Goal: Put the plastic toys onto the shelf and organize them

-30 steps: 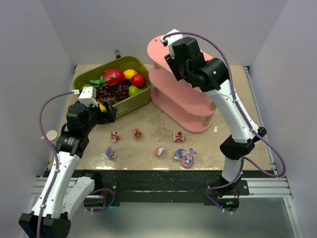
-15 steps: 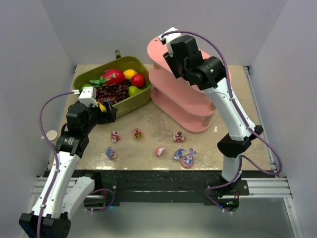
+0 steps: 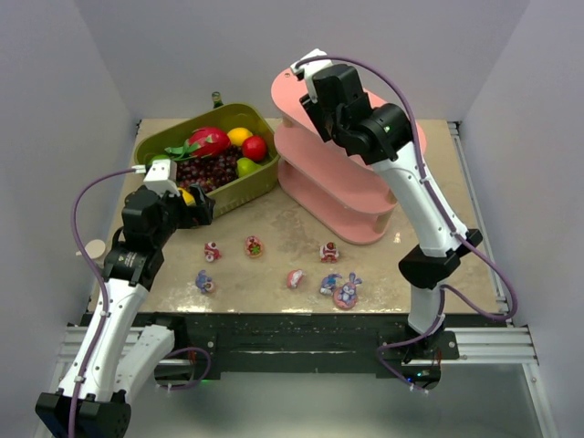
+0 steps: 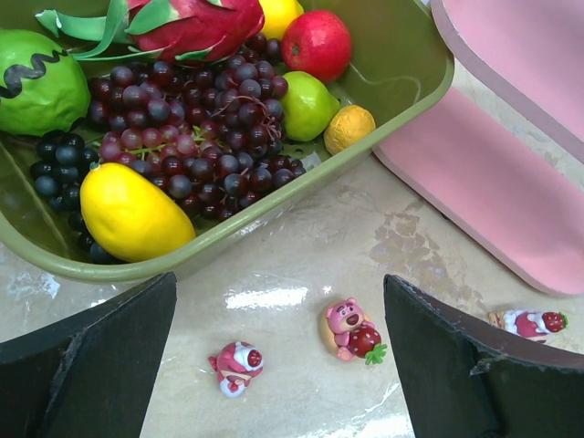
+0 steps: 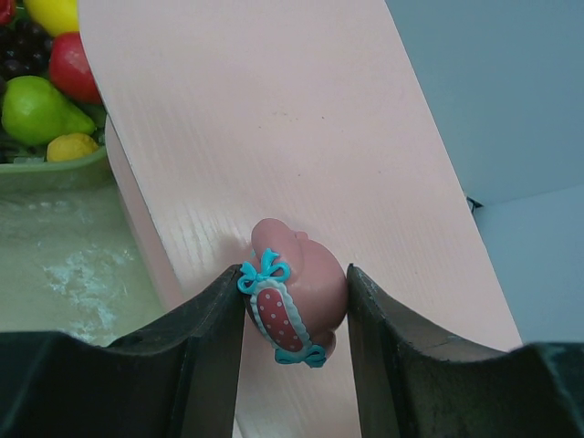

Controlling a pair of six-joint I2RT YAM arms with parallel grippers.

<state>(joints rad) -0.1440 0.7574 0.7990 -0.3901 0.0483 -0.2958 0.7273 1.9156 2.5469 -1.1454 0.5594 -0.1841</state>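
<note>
Left gripper [image 4: 280, 276]: fingers spread wide, nothing between them, hanging above the table [image 3: 283, 224] just on the near side of the basket.

Olive-green basket [image 3: 239, 190], far left of the table: purple grapes [image 4: 187, 119], a yellow lemon [image 4: 128, 214], a dragon fruit [image 4: 196, 23], a red apple [image 4: 315, 41], a lime [image 4: 306, 105], a small yellow-orange fruit [image 4: 349, 128], and a green fruit with a black squiggle [image 4: 41, 87].

Seven plastic toys lie loose on the table near its front edge, none of them on the shelf. Left to right:
- A red-and-white figurine [image 3: 212, 251].
- A bluish one [image 3: 205, 282], nearer than the first.
- A pink bear holding a strawberry [image 3: 254, 245].
- A pink-red one [image 3: 295, 278].
- A red-and-white one [image 3: 329, 253].
- A blue-white one [image 3: 330, 284].
- The blue-pink bunny [image 3: 348, 293], touching or just beside the blue-white one.

In the left wrist view the bear and the first figurine sit between the open fingers but well below them.

Pink three-tier shelf [image 3: 319, 160]: far right of centre, just right of the basket, visible boards bare.

Right gripper [image 5: 294, 278]: raised over the far-left end of the shelf's top board, fingers about half closed and clamped on a pink figurine with a teal bow and a red dotted patch [image 5: 306, 278]. That toy is over the top board, close to its left edge. Cannot tell whether it touches the board.
</note>
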